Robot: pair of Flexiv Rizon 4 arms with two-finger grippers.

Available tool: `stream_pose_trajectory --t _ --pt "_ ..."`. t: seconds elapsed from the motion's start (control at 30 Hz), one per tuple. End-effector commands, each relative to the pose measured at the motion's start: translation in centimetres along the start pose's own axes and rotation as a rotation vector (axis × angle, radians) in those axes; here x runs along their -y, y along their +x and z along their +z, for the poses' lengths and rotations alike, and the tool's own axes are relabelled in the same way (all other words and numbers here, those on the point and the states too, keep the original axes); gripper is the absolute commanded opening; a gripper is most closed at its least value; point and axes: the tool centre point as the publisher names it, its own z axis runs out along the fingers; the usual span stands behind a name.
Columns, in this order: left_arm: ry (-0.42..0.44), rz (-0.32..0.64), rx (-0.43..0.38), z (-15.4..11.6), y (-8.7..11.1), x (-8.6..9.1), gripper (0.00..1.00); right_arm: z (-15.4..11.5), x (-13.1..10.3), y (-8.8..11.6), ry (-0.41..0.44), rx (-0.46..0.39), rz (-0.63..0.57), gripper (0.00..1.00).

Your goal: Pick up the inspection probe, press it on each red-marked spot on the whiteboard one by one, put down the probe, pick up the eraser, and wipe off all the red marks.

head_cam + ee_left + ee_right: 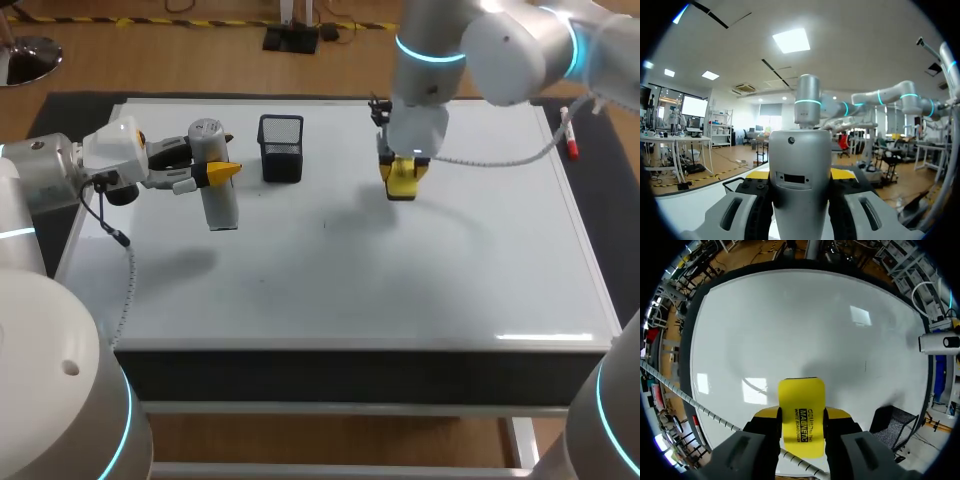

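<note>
One whiteboard (400, 290) lies flat under me: smooth, glossy and rectangular, with a pale frame. It covers most of the dark tabletop (600, 170). On the white surface I see one tiny dark tick (324, 224), too small to tell what it is.

I have two claws, and each holds one thing.

My left claw (212, 172) pinches the single probe (220, 205) from both sides. It is a smooth grey cylinder with a rounded cap, hanging tilted over the left part of the board, and its shadow falls apart from it on the white. Seen from that wrist, the probe (800, 200) stands as a matte metal column filling the gap of the left claw (800, 175), with black ribbed pads hard against it and a yellow tip on either side.

My right claw (403, 170) is farther in, right of the middle, and is clamped on the single eraser (402, 186). From its wrist the eraser (801, 395) is a flat yellow block with rounded corners and dark print, gripped between the two fingers of the right claw (801, 412) and pointing down at the board. I cannot tell whether its edge touches.

Beyond the probe stands one mesh basket (281, 148) — black wire, square, open-topped and upright on the board. It sits between the two claws.

Farthest off, at the board's far right corner, lies one marker pen (570, 135) — a slim white barrel with a red cap.
</note>
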Motion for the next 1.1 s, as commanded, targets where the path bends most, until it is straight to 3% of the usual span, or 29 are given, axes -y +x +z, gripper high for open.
stream_pose_trajectory --t 0.03,0.4,1.1 --pt "0.001 0.0 -0.004 0.0 -0.1 0.1 0.0 0.8 4.1 -1.4 -0.071 -0.052 0.001 0.0" --pt "0.001 0.0 -0.004 0.0 -0.1 0.1 0.0 2.2 7.7 -1.7 -0.101 -0.066 0.028 0.0" --pt "0.001 0.0 -0.004 0.0 -0.1 0.1 0.0 4.3 8.4 -1.4 -0.075 -0.072 0.047 0.0"
